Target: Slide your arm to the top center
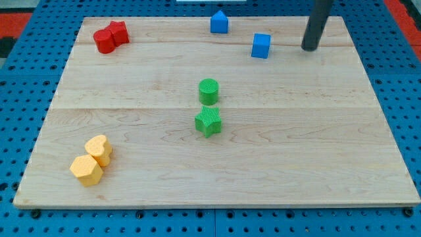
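My tip rests on the wooden board near the view's top right. A blue cube lies just left of the tip, apart from it. A blue house-shaped block sits at the top centre, further left. A green cylinder and a green star stand one below the other in the middle. Two red blocks touch each other at the top left. A yellow heart and a yellow hexagon touch at the bottom left.
The board lies on a blue perforated table. A red surface shows at the view's top right corner and top left corner.
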Controlling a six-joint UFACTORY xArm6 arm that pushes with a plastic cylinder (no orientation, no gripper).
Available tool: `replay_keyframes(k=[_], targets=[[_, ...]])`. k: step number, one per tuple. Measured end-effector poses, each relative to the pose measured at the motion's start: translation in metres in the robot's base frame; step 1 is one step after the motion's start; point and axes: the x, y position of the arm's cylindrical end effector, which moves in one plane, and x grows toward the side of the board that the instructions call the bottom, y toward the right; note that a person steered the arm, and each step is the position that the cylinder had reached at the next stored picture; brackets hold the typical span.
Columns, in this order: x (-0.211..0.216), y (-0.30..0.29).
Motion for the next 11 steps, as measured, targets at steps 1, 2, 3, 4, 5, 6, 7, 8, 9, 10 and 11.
replay_keyframes(k=[1,2,3,4,5,6,7,8,9,10,11], targets=[[-0.065,-0.085],[-0.065,-0.126],[-0.033,-0.245],[-0.005,-0.245],[-0.008,-0.232],[-0.02,-0.22],[-0.036,-0.216],[-0.043,-0.214],[-0.043,-0.214],[-0.044,-0.214],[-0.045,-0.214]])
